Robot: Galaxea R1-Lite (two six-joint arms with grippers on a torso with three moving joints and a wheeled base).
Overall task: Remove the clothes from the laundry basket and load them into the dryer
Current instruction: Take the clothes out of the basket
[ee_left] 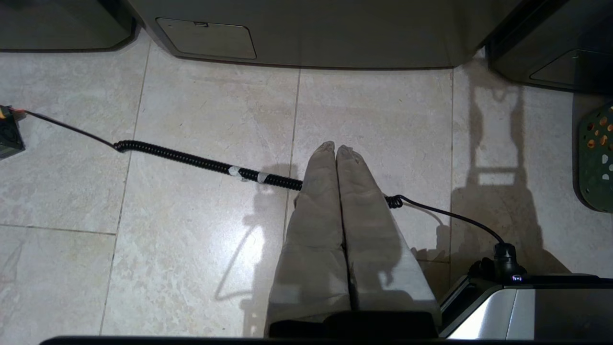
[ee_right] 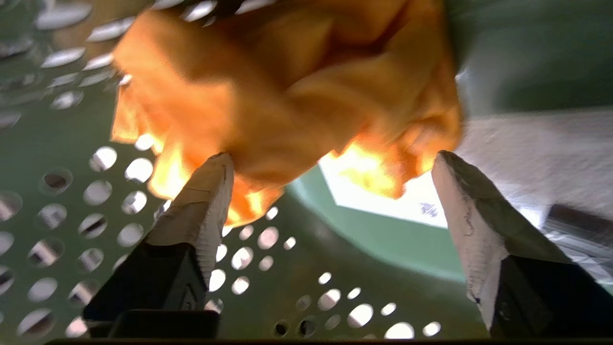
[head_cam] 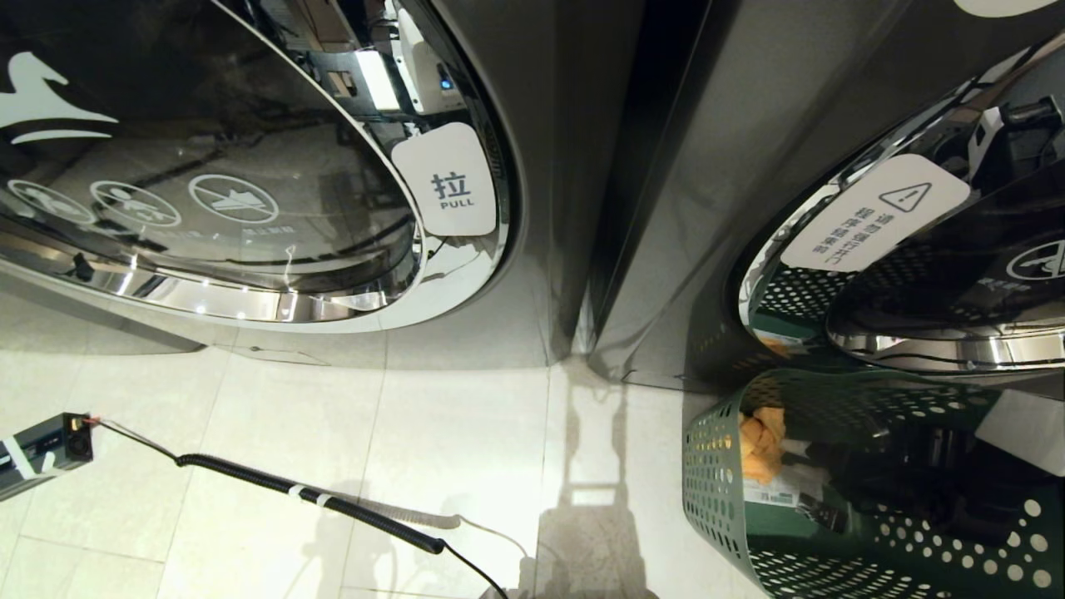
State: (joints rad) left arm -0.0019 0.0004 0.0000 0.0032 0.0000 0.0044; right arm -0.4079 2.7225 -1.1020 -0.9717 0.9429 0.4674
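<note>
Orange cloth (ee_right: 287, 91) is sitting bunched up inside the green laundry basket (head_cam: 715, 491) by the dryer (head_cam: 915, 249), and the right gripper (ee_right: 330, 191) is hanging just over it, fingers spread wide, gripping nothing. Left gripper (ee_left: 336, 151) is pointing at the floor tiles (ee_left: 191, 239), fingers pressed together.

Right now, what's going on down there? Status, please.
Right gripper in the green basket, fingers open at the orange cloth, not gripping. Left gripper shut, idle over the floor. Nothing in the way.
</note>
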